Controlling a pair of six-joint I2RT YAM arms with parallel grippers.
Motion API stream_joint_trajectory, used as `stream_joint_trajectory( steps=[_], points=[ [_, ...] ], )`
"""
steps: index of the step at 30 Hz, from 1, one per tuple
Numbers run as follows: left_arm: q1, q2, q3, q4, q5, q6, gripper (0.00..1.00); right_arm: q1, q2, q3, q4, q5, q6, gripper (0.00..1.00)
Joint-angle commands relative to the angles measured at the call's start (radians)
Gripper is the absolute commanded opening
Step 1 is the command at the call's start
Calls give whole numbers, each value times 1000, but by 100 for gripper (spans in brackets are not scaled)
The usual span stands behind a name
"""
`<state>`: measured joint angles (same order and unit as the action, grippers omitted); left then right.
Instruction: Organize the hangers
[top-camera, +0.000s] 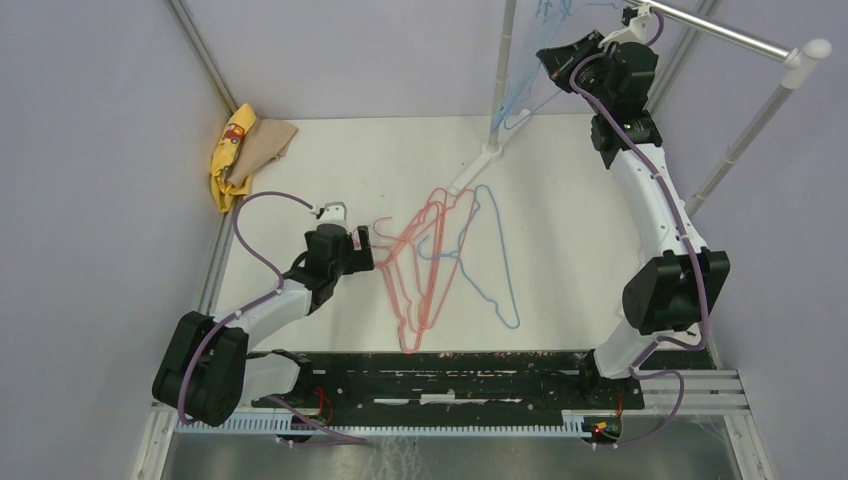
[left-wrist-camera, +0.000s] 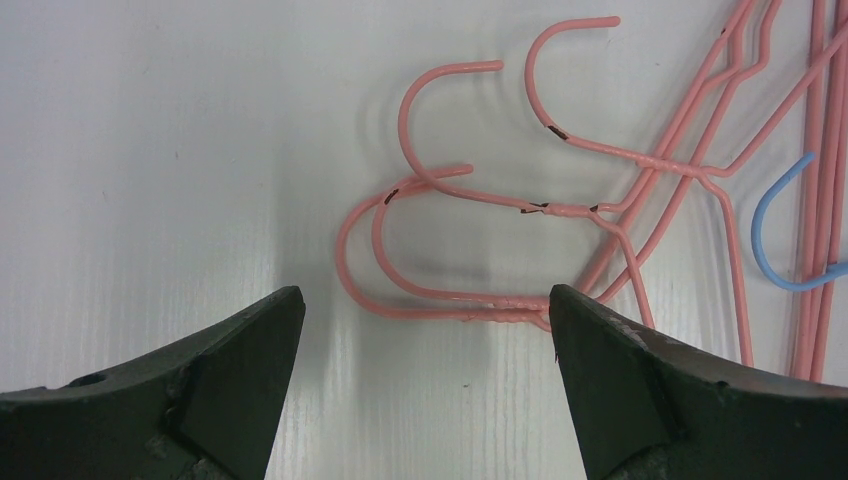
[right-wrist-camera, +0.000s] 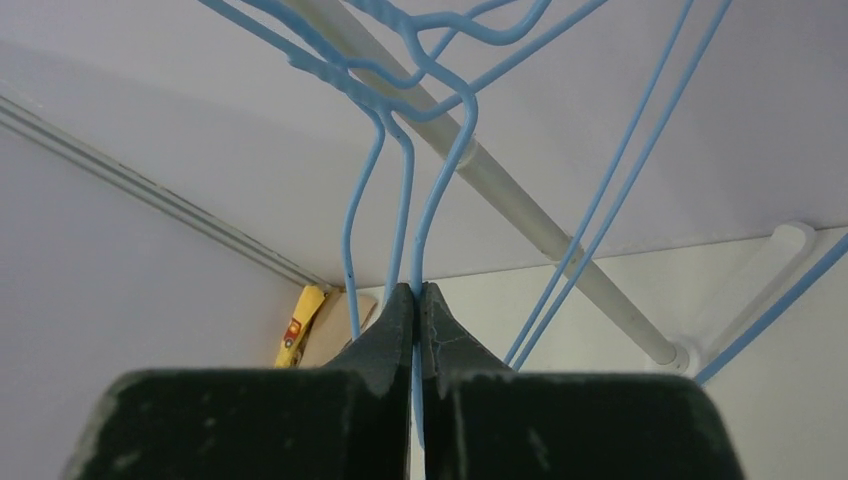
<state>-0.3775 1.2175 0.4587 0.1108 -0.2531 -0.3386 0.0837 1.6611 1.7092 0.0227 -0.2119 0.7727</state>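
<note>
Several pink-red hangers (top-camera: 420, 265) lie in a pile mid-table with a light blue hanger (top-camera: 492, 262) beside them. My left gripper (top-camera: 366, 245) is open just left of their hooks; in the left wrist view the pink hooks (left-wrist-camera: 440, 220) lie just ahead of the gap (left-wrist-camera: 425, 305), and the right fingertip (left-wrist-camera: 590, 330) touches or overlaps a twisted neck. My right gripper (top-camera: 552, 62) is raised at the rack's top, shut on a blue hanger wire (right-wrist-camera: 440, 190). Other blue hangers (top-camera: 540, 20) hang on the rack pole (right-wrist-camera: 520, 200).
The white-and-silver rack (top-camera: 730, 35) stands at the back right, its base foot (top-camera: 478, 165) on the table. A yellow and tan cloth (top-camera: 240, 150) lies at the back left corner. Purple cables run along both arms.
</note>
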Motion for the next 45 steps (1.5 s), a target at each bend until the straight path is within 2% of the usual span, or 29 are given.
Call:
stream_joint_trajectory(
  steps=[1, 6, 10, 15, 19, 24, 28, 32, 37, 40, 45],
  points=[
    [-2, 5, 22, 45, 1, -22, 99, -2, 41, 48, -6, -91, 8, 7],
    [-3, 12, 21, 48, 5, -25, 99, -1, -31, -66, -11, -24, -16, 29],
    [-3, 18, 21, 52, 9, -26, 99, -1, -122, -135, -29, 16, -57, 53],
    [-3, 34, 17, 66, 19, -31, 99, -1, -269, -240, -57, 66, -116, 69],
    [-2, 52, 17, 74, 24, -33, 99, -1, -405, -329, -102, 89, -178, 78],
    [-3, 65, 17, 81, 22, -34, 99, 38, -538, -471, -224, 102, -252, 78],
    [-2, 77, 20, 82, 24, -32, 99, 170, -603, -620, -304, 243, -313, 75],
    [-2, 72, 18, 81, 23, -33, 99, 325, -614, -778, -300, 333, -290, 70],
    [-3, 73, 19, 82, 22, -34, 99, 463, -498, -856, -287, 336, -278, 61],
    [-2, 84, 22, 81, 26, -34, 99, 516, -391, -827, -302, 316, -313, 55],
    [-2, 93, 23, 82, 29, -34, 99, 623, -178, -728, -378, 333, -402, 52]
  ],
)
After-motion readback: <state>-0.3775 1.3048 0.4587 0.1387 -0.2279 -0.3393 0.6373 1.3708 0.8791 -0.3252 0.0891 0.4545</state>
